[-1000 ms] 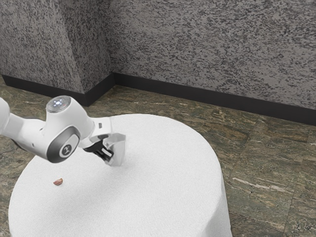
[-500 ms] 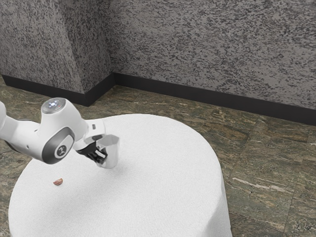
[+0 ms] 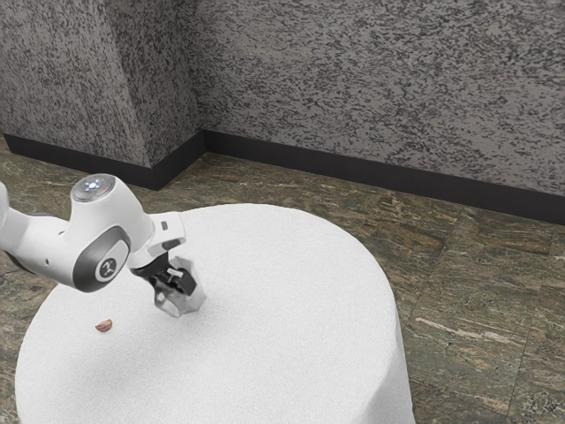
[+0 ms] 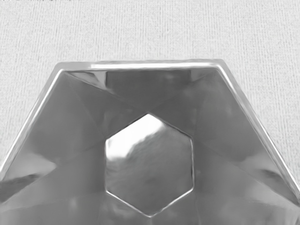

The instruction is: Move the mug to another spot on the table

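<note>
Exterior view, checked first. Located the mug (image 3: 185,299), silver and faceted, over the part of the round white-clothed table (image 3: 291,300) toward the exterior view's left, set in from the edge. Appears tilted, rim toward the arm (image 3: 88,247). Base at or just above the cloth, with a shadow close beneath; contact cannot be confirmed. Found the gripper (image 3: 172,281) at the mug's upper rim, black fingers clenched on the mug wall and grasping it. Noted a small brown object (image 3: 104,326) lying on the cloth, toward the exterior view's left of the mug and clearly apart from it. Recorded a speckled grey wall with dark baseboard and a marbled tile floor around the table.

Wrist view, checked second. Looks straight down into the mug (image 4: 149,164) directly under the hand: bright hexagonal rim, reflective slanted inner walls, hexagonal bottom. Confirmed white cloth of the table (image 4: 150,33) beyond the rim.
</note>
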Tool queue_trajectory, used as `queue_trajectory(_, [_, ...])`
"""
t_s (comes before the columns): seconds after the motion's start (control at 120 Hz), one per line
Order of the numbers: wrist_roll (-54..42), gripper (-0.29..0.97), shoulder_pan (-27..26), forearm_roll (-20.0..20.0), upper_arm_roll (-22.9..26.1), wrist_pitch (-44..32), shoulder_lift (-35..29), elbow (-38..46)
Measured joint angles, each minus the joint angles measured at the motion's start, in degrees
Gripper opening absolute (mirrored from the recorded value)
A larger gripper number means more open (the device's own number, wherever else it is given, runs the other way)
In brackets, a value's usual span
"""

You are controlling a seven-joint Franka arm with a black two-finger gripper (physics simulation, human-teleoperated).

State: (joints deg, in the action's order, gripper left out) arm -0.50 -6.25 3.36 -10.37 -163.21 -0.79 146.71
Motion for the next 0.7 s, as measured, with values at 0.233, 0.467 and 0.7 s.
queue_trajectory(0.233, [1.78, 0.64, -1.49, -0.02, 0.05, 1.17, -1.83, 0.16])
queue_trajectory(0.467, [4.32, 0.67, -2.10, -0.02, 0.06, 5.78, -6.68, 0.12])
queue_trajectory(0.7, [6.69, 0.68, -1.94, 0.10, -0.25, 12.24, -9.14, -4.52])
